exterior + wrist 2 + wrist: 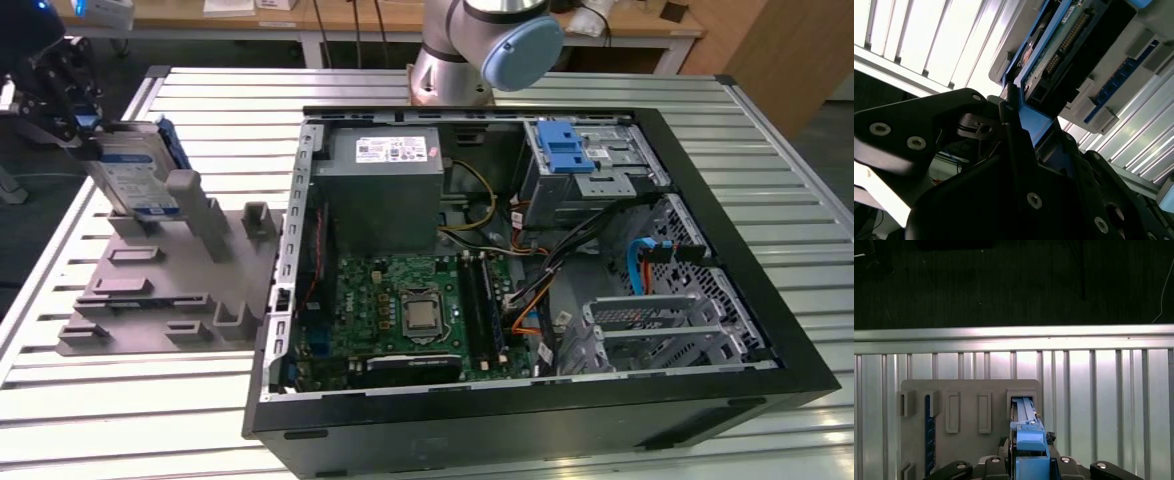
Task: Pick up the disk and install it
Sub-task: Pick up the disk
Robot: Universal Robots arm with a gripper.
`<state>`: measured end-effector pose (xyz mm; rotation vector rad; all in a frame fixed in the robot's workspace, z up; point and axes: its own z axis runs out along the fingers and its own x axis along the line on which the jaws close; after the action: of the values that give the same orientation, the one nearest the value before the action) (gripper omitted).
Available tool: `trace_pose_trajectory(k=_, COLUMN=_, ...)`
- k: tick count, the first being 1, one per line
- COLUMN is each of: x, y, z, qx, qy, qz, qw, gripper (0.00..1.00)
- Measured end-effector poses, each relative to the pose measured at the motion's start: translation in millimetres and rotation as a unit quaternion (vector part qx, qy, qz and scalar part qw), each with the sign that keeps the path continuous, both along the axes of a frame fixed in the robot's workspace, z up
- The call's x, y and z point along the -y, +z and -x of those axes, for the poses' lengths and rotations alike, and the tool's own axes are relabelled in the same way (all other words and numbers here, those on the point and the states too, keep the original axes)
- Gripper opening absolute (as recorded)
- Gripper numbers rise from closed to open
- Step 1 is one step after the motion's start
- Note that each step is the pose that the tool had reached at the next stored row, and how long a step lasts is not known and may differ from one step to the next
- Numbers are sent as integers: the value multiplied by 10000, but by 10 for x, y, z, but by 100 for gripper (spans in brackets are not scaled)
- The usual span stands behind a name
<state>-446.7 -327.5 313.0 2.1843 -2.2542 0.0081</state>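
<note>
— So, where is the disk (134, 170)?

— At the exterior view's left, standing on edge and leaning a little over the grey holder (160, 290) on the slatted table (134, 400). The label side faces that camera, and blue rails run along its edges.

— And the gripper (88, 128)?

— Clamped on the disk's upper end, jaws drawn in to the drive's thickness. The exterior view gives mostly its black body. In the first wrist view the disk (1026, 440) runs edge-on between the two fingers (1059, 466), blue rail toward the camera. Its far end is at a slot in the holder (969, 390).

— Seated in that slot, or clear of it?

— Can't tell from any of the three.

— What does the second wrist view add?

— The disk's (1064, 35) other face: a green board and a row of connector pins, with a dark finger lying against the blue rail.

— And around all that?

— The exterior view takes in the open computer case (747, 250), well apart from the disk, toward that view's right. Inside it are the power supply (387, 150), the motherboard (400, 310) and a blue latch (567, 148) at the drive cage. The arm (481, 40) rises behind the case.
</note>
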Motion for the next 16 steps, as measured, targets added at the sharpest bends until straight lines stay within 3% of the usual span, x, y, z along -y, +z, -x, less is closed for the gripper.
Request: trace_pose_trajectory(k=16, x=0, y=131, z=0, qx=-1, qy=0, qz=0, qw=10000, gripper=36)
